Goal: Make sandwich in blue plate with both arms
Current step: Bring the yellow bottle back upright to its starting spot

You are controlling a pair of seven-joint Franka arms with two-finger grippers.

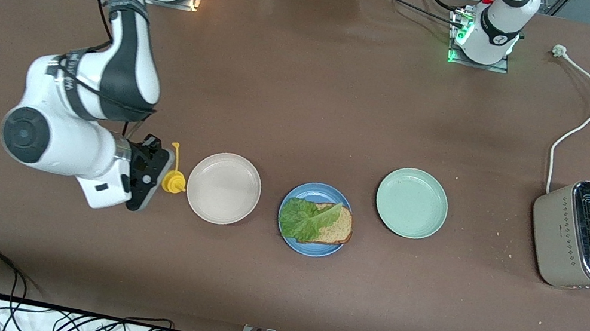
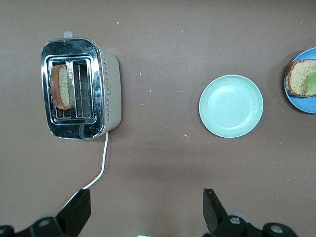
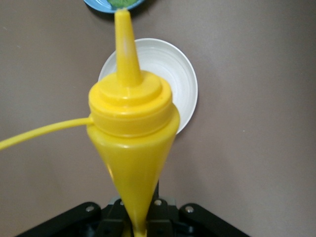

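Right claw point(image 1: 155, 174) clamped on the yellow squeeze bottle point(image 1: 174, 180), beside the cream plate point(image 1: 223, 188). Left claw point(image 2: 143, 210) open, waiting above the desk near the toaster point(image 1: 589, 235). Blue plate point(image 1: 309, 245) holds bread and lettuce point(image 1: 308, 220). Judgement: bring nozzle squarely over the lettuce before squeezing.

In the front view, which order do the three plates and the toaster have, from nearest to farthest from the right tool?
1. White plate, just beside the right tool.
2. Blue plate, mid-table.
3. Green plate, toward the left arm's end.
4. Toaster, at the left arm's end.
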